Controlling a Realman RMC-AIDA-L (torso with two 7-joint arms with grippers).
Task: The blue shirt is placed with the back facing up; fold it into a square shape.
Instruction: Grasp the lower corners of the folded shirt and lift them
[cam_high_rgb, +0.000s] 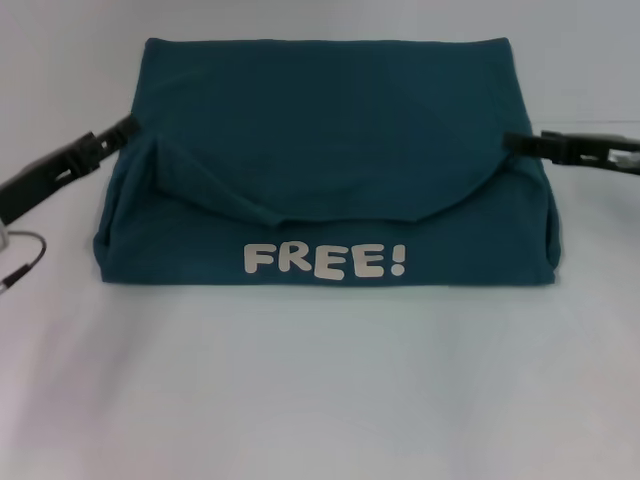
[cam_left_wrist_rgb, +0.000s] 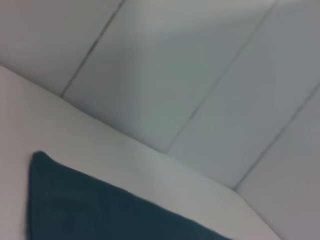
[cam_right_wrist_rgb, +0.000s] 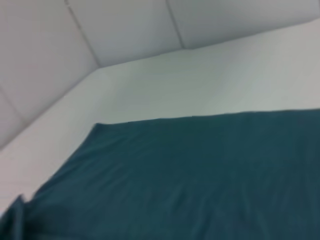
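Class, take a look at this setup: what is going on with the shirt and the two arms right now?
A two-armed robot is partway through folding a blue shirt on a white table. The shirt is already a compact, roughly rectangular bundle, with a rounded flap folded over toward the robot and the cream "FREE!" lettering showing along the near edge. The left tool is at the shirt's left edge and the right tool at its right edge, level with each other.

Cream "FREE!" lettering on near front edge of blue shirt (cam_high_rgb: 330, 160).
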